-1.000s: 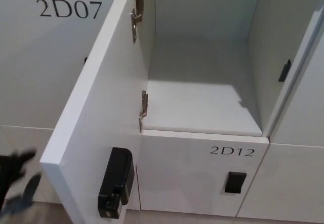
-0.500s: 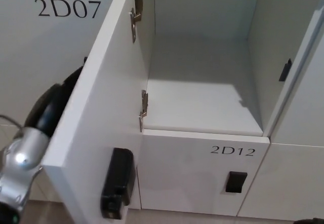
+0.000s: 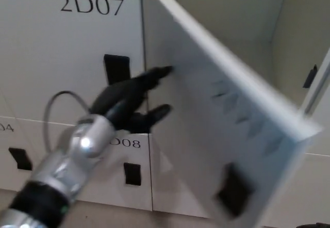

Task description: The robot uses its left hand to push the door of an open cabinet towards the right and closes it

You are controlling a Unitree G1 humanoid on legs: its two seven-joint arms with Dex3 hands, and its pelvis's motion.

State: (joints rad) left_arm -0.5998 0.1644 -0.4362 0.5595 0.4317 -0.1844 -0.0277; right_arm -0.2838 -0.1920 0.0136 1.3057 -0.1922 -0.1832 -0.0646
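— One hand is showing, the left hand (image 3: 131,101), reaching in from the lower left on a silver forearm (image 3: 67,168) with a thin cable (image 3: 51,109) looping beside it. What are its fingers doing?

— They are spreading apart and holding nothing. The upper fingertip (image 3: 164,71) is pressing against the outer face of the door (image 3: 216,119), and a lower finger (image 3: 157,113) is pointing at the same face just beneath it.

— And behind the hand?

— A closed locker front marked 2D07 (image 3: 91,4) is sitting there, with a black handle (image 3: 116,68) partly hiding behind the fingers. Below it another front reading 08 (image 3: 126,143) is carrying its own black latch (image 3: 132,173).

— Where is the door standing?

— It is hanging partway across the opening, hinged at the left, its free edge swinging out toward the lower right and looking blurred. A dark lock (image 3: 234,189) is showing on its face near the bottom.

— Past it?

— The open compartment (image 3: 258,37) is showing at the upper right, with a small black catch (image 3: 310,76) on its side wall. The right hand is lying outside the picture.
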